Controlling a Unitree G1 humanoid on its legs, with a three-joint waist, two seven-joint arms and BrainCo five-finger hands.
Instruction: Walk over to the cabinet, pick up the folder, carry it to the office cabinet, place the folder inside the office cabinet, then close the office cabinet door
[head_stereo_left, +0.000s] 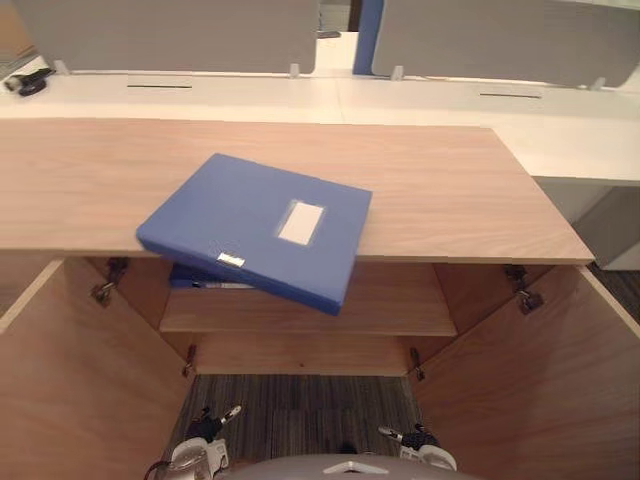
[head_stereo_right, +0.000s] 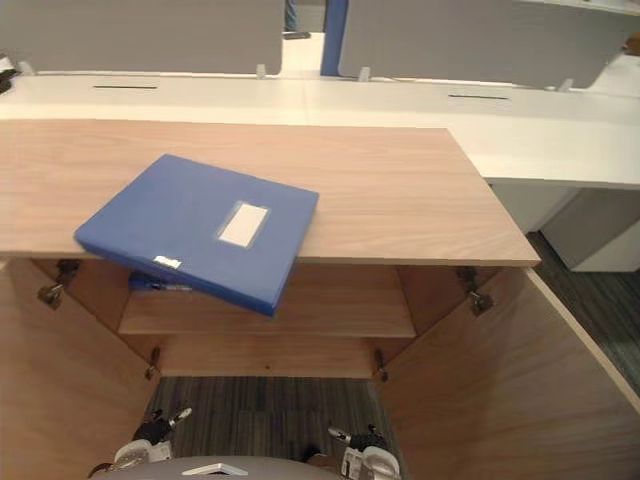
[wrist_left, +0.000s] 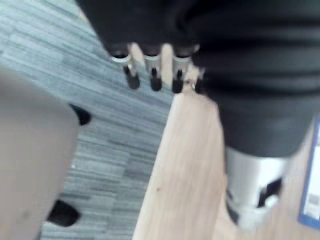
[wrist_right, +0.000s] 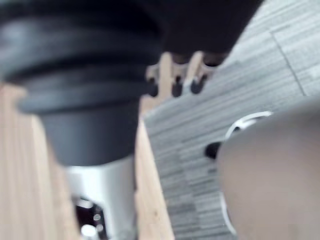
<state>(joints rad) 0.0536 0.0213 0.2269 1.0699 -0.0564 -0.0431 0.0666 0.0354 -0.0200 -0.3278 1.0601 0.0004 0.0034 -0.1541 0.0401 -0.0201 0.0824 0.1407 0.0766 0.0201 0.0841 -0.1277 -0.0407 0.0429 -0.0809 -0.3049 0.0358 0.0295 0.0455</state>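
Step in hand, prob.: the pick-up. Blue folder (head_stereo_left: 255, 225) lies flat but skewed on the cabinet top (head_stereo_left: 450, 190), approx. 7 o'clock from the top's middle, w/ its near corner hanging past the front edge toward 6 o'clock. Left hand (head_stereo_left: 205, 432) & right hand (head_stereo_left: 418, 442) hang low at 7 and 5 o'clock over the carpet (head_stereo_left: 300, 400), well apart from the folder. Wrist views show the left's fingers (wrist_left: 154, 75) and the right's fingers (wrist_right: 175, 85) straight & relaxed, nothing in either. To do it well: bring both arms up btw the left door (head_stereo_left: 70, 390) and right door (head_stereo_left: 540, 380), both swung open, w/o clipping them. Use the overhang: thumb under the free corner, fingers on the cover, other hand steadying the far side. The cover looks smooth, so a push from the front would prob. slide it toward 12 rather than lift it. Keep it level. The top is flat, pale wood grain. Under it is a shelf (head_stereo_left: 390, 305) w/ a second blue item (head_stereo_left: 195, 280) just below the overhang. Beyond, at 12 o'clock, white desks (head_stereo_left: 400, 100) w/ grey partitions (head_stereo_left: 160, 35); a small dark object (head_stereo_left: 28, 80) at approx. 10 o'clock.
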